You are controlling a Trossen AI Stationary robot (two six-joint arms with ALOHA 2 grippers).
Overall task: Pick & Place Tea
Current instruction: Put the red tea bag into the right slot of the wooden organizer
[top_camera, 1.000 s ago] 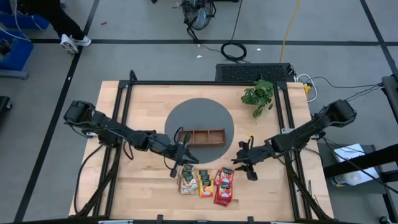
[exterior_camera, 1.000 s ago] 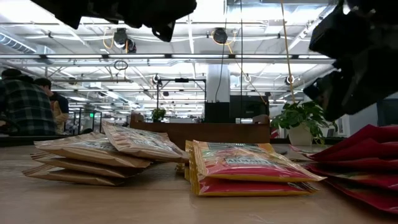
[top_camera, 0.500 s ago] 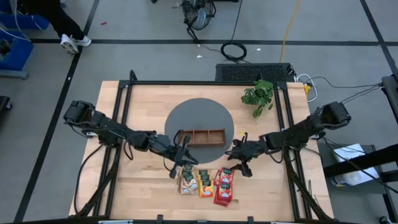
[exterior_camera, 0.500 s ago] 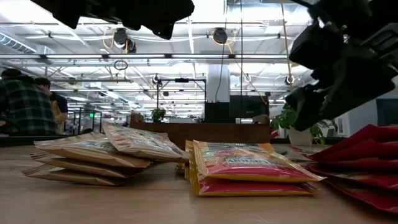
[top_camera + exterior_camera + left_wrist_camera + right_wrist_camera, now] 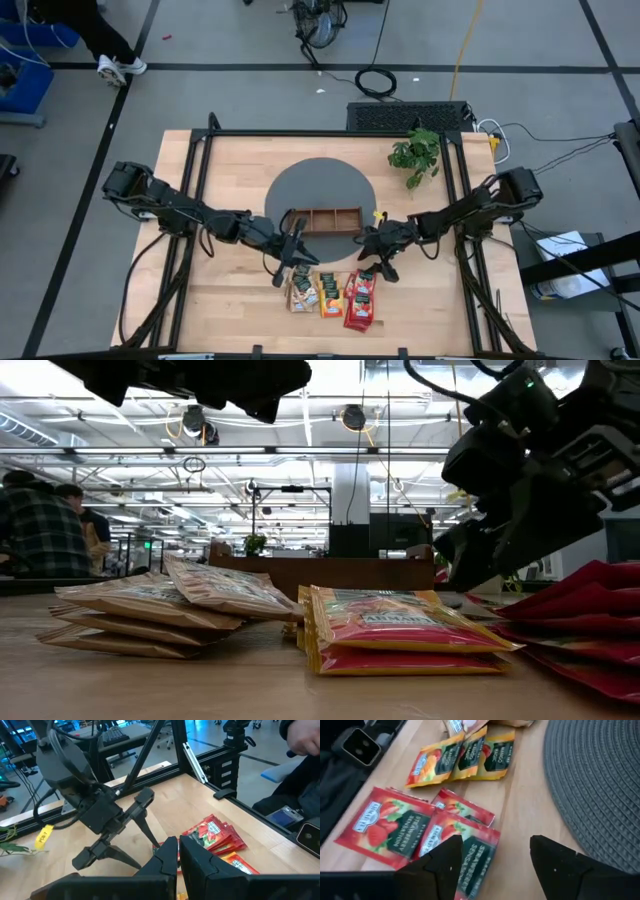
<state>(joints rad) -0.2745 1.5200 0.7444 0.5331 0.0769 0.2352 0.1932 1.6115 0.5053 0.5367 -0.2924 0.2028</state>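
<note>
Glossy flat red tea sachets [image 5: 415, 837] | woven grey round mat [image 5: 600, 785]

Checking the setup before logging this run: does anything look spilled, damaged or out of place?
Nothing stands out. The tea sachets lie in loose overlapping piles by colour, none torn; the wooden tray sits on the grey mat.

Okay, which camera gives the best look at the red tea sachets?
The right wrist view: the red tea sachets lie fanned out, labels readable. The high view shows them small; the low view shows only their edges; the left wrist view shows them partly behind the left gripper.
</note>
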